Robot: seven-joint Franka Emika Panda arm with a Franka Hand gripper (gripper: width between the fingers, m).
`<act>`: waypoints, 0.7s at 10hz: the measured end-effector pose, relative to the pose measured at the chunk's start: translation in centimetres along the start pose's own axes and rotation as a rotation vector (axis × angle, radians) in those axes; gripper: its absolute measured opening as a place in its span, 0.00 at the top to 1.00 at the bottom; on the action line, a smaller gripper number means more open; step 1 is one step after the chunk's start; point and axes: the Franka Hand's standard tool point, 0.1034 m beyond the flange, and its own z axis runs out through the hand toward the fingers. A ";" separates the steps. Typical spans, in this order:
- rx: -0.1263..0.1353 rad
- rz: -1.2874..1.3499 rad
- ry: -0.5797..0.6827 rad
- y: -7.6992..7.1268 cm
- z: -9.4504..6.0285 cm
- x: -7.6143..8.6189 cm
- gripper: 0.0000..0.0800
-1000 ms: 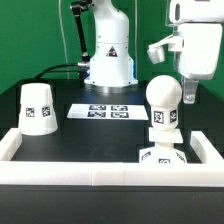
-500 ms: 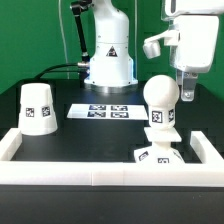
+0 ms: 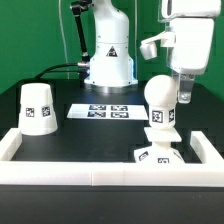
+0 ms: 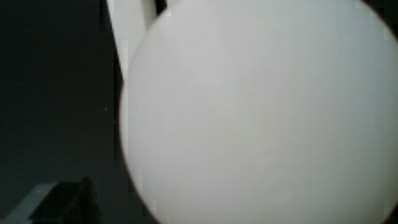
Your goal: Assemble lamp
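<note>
The round-headed bulb (image 3: 162, 92) stands upright on the flat square base (image 3: 160, 155) at the front of the exterior view's right. My gripper (image 3: 183, 96) hangs just beside the bulb's head, on its right in the exterior view, open and holding nothing. In the wrist view the bulb's white head (image 4: 267, 120) fills most of the picture, very close. The cup-like shade (image 3: 38, 108) stands apart, rim down, at the exterior view's left.
The marker board (image 3: 108, 111) lies flat in the middle at the back. A white border rail (image 3: 90, 172) runs along the front and both sides. The arm's pedestal (image 3: 108, 62) stands behind the marker board.
My gripper has moved up a little and toward the exterior view's left, closer to the bulb's head. The bulb and base have shifted slightly to the exterior view's left; the shade has not moved.
</note>
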 end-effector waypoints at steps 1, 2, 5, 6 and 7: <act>0.000 0.011 -0.002 0.2 -0.1 -0.7 0.13; 0.002 0.018 -0.004 0.1 0.0 -1.3 0.13; 0.011 0.028 -0.008 -0.1 0.4 -2.4 0.13; 0.014 0.034 -0.010 -0.1 0.6 -2.7 0.13; 0.018 0.035 -0.011 -0.2 0.8 -2.8 0.13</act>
